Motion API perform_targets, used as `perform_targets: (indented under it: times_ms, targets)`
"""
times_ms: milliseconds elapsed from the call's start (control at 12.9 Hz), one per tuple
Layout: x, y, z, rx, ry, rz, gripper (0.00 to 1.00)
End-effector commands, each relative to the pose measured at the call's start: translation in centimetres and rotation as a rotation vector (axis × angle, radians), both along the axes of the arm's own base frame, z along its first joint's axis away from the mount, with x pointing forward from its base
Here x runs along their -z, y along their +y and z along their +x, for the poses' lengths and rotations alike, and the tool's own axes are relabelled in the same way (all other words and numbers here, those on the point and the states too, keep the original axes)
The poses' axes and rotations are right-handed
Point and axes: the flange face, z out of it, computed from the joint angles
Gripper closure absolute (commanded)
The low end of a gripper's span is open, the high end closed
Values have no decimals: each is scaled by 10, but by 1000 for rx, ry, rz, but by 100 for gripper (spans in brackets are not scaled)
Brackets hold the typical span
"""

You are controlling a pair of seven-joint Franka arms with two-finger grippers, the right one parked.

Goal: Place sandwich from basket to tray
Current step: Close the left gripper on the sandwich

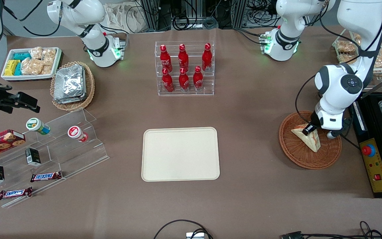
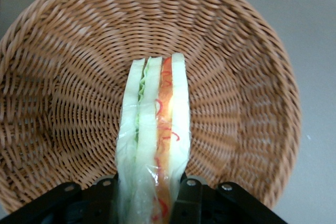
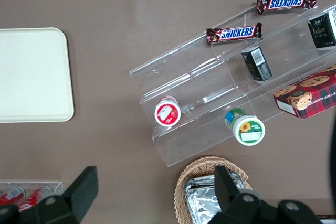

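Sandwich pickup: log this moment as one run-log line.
phase: grasp | gripper: in basket, shut on sandwich | sandwich: still within the basket | tray: bare, nothing placed yet

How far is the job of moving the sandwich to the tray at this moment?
Done: the hand is down in the basket, its fingers on both sides of the sandwich. In hand: the grasp. Left: lifting it out and carrying it to the tray, which holds nothing yet.

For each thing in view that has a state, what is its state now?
sandwich: wrapped, in the basket, between the tool's fingers.
basket: holds the sandwich.
tray: nothing on it.
tool: down in the basket, shut on the sandwich.
bottles: upright in the clear rack.
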Motion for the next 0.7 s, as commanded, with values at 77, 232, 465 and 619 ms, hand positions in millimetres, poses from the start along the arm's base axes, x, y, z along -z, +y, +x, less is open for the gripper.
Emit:
perform_targets:
  times_ms: [77, 232, 465, 619]
  targets:
    - [-46, -9, -1, 222, 15, 50, 100]
    - [-56, -27, 2, 313, 3, 61, 100]
    - [-81, -59, 16, 420, 42, 85, 100]
    - [-121, -82, 37, 420, 94, 95, 100]
